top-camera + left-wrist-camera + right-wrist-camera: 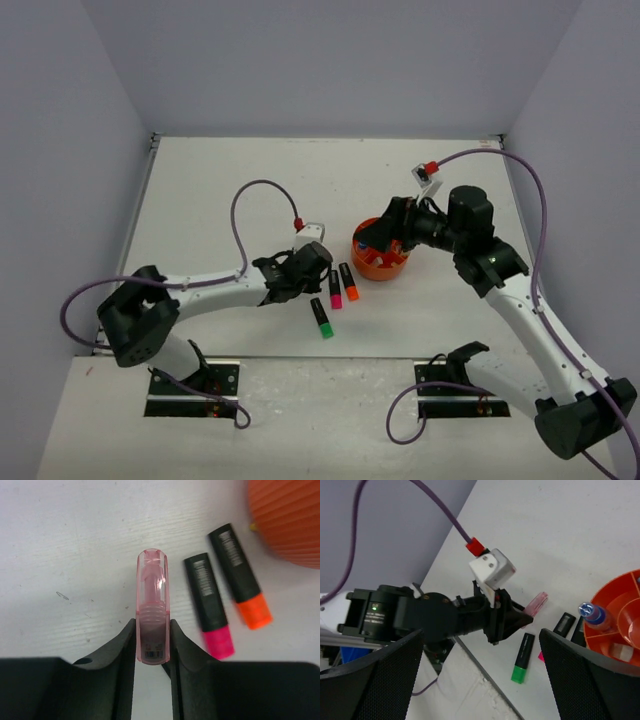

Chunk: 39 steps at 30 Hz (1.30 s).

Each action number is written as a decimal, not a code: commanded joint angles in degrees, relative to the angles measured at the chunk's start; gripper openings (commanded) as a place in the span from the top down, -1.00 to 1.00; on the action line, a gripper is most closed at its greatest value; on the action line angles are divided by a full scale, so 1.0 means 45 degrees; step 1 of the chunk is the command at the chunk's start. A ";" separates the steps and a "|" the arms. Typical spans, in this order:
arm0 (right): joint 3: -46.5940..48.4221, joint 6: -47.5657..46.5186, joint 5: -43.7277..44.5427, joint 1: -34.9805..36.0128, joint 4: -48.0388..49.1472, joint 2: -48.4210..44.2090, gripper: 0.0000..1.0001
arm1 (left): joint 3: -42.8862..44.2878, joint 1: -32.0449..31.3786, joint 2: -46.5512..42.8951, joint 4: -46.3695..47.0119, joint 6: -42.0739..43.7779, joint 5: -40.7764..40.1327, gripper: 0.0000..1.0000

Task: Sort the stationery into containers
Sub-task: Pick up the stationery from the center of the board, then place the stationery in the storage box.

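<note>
My left gripper [298, 272] is shut on a translucent pink marker [152, 600] and holds it just above the table; both also show in the right wrist view, the left gripper [512, 619] and the marker [536, 603]. Right of it lie three black markers with a pink cap [210, 607], an orange cap [241, 577] and a green cap [321, 318]. The orange organiser [376, 268] stands behind them, its ribbed wall [290, 520] at the left wrist view's top right. My right gripper [385, 236] hovers over the organiser, open and empty [480, 680]. A blue marker [594, 615] stands inside the organiser [620, 587].
A pale item [620, 652] lies in one outer compartment. The table's near edge and the arm bases' mounting plates [195, 385] are at the front. Grey walls close in the left, back and right sides.
</note>
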 commanded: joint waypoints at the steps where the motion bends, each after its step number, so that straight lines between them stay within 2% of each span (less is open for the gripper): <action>1: -0.0207 0.0896 -0.1124 0.0159 0.0910 0.0183 -0.98 | -0.1365 -0.0314 -0.3611 0.2618 0.1165 0.0599 1.00; 3: -0.0319 0.1199 -0.0819 0.0394 0.1036 0.0217 -0.98 | -0.2249 -0.0375 -0.4876 0.4626 0.1657 0.1306 1.00; 7: -0.0140 0.1425 -0.0124 0.1669 0.1143 0.0828 -0.97 | -0.3731 -0.0400 -0.6882 0.7123 0.2564 0.3371 1.00; 13: 0.0481 0.1663 0.2121 0.3087 0.0778 0.2182 -0.94 | -0.3880 -0.0485 -0.7205 0.7902 0.2744 0.4930 1.00; 18: 0.0051 0.1951 0.2846 0.3310 0.1237 0.2419 -0.66 | -0.4129 -0.0575 -0.7561 0.8265 0.2694 0.4958 1.00; 19: -0.0063 0.2033 0.2932 0.3330 0.1359 0.2429 -0.59 | -0.4136 -0.0575 -0.7600 0.8226 0.2732 0.4958 1.00; 21: -0.0279 0.2067 0.2917 0.3330 0.1525 0.2413 -0.29 | -0.4136 -0.0575 -0.7601 0.8226 0.2783 0.4926 1.00; 22: -0.0417 0.2101 0.2776 0.3346 0.1729 0.2362 0.15 | -0.4139 -0.0575 -0.7570 0.8179 0.2783 0.4794 1.00; 23: -0.0507 0.2138 0.2693 0.3408 0.1882 0.2302 0.48 | -0.4129 -0.0566 -0.7542 0.8138 0.2792 0.4666 1.00; 24: -0.0577 0.2179 0.2648 0.3478 0.2001 0.2246 0.75 | -0.4115 -0.0560 -0.7507 0.8097 0.2802 0.4540 1.00; 25: -0.0632 0.2233 0.2655 0.3530 0.2059 0.2204 0.91 | -0.4085 -0.0575 -0.7430 0.8017 0.2800 0.4381 1.00; 27: -0.0721 0.2300 0.2582 0.3565 0.2157 0.2114 1.00 | -0.3847 -0.0575 -0.7275 0.7525 0.2783 0.3793 1.00; 32: -0.0675 0.2232 0.2638 0.3565 0.2116 0.2128 1.00 | -0.3439 -0.0575 -0.7255 0.6529 0.2671 0.2651 0.97; 33: -0.0544 0.2186 0.2710 0.3565 0.2055 0.2162 1.00 | -0.3409 -0.0575 -0.7308 0.6334 0.2652 0.2442 0.63; 35: -0.0223 0.2035 0.3044 0.3546 0.1821 0.2288 1.00 | -0.3340 -0.0575 -0.7517 0.5931 0.2513 0.2133 -0.33; 37: 0.0262 0.1541 0.3713 0.3303 0.1390 0.2442 1.00 | -0.3162 -0.0575 -0.7732 0.5242 0.2320 0.1715 -0.87; 38: 0.0560 0.1293 0.4059 0.3073 0.1114 0.2552 1.00 | -0.3061 -0.0575 -0.7860 0.4874 0.2254 0.1535 -0.99; 39: 0.0963 0.1166 0.4187 0.2788 0.0937 0.2744 1.00 | -0.2983 -0.0575 -0.7999 0.4308 0.2193 0.1266 -1.00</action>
